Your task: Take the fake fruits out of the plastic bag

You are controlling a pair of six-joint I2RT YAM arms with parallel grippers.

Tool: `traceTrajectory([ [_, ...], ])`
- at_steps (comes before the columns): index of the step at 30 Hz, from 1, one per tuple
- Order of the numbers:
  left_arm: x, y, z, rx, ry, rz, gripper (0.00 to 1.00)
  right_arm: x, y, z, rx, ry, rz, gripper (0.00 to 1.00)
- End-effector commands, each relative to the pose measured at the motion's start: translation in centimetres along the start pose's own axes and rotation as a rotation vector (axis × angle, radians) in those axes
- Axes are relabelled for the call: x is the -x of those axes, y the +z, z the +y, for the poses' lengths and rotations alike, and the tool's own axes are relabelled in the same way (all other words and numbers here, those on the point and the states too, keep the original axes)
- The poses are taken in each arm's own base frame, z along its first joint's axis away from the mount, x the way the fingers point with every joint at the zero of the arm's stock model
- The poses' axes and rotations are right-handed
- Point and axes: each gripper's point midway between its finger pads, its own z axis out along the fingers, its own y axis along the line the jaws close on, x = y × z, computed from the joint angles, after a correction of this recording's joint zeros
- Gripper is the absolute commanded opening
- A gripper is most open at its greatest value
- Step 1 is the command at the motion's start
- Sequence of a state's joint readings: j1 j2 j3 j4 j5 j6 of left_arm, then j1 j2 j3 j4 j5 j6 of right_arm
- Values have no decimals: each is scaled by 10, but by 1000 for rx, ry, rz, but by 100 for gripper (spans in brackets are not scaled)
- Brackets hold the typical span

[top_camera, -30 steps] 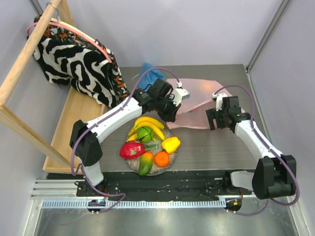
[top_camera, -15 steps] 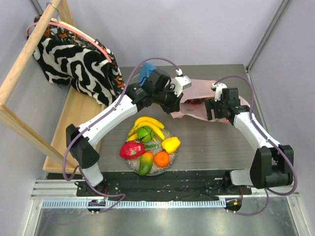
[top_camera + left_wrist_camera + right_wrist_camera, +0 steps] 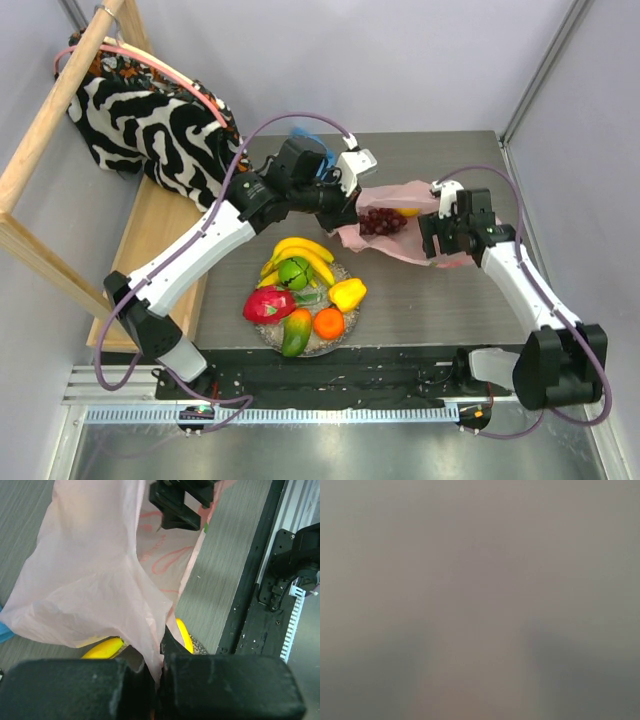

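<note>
The left hand [image 3: 350,207], its arm stretched across the table [image 3: 430,300], is pressed together, pinching the left edge of the plastic bag [image 3: 392,243]. The right hand [image 3: 440,238] sits against the bag's right side; it is wide open. Grapes [image 3: 381,221] and a lemon [image 3: 408,212] lie inside the bag.
</note>
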State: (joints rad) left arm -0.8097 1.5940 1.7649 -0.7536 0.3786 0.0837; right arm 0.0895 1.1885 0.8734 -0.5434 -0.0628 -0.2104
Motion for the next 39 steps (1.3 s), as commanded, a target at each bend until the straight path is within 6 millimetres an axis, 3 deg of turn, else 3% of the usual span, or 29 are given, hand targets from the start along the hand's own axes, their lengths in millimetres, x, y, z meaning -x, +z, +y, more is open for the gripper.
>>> traceTrajectory([
  [1,2,15,2,-22,-2,3,0,65,11,0,38,27,-128,81],
  [5,27,16,8,-4,21,-43,0,92,34,-1,64,109,-117,80],
  [6,29,16,8,-3,25,-49,0,107,35,0,74,126,-138,80],
  [7,30,17,9,-2,27,-48,0,106,51,2,82,182,-107,79],
  [9,31,17,11,4,29,-48,0,119,59,0,78,234,-116,80],
  [10,30,17,10,4,36,-45,0,116,72,2,80,289,-90,80],
  [17,23,17,13,13,50,-25,0,130,104,16,118,364,-74,86],
  [22,20,20,14,15,56,-12,0,149,113,25,129,360,-104,89],
  [29,16,28,12,-5,45,-2,0,157,133,40,98,358,-101,95],
  [33,10,33,12,-12,41,16,0,159,164,47,57,369,-87,100],
  [36,4,35,9,-25,36,32,0,176,180,44,9,358,-120,100],
  [37,3,37,9,-27,35,36,0,171,195,47,1,342,-102,100],
  [39,1,37,9,-28,30,43,0,186,202,47,-19,312,-132,97],
])
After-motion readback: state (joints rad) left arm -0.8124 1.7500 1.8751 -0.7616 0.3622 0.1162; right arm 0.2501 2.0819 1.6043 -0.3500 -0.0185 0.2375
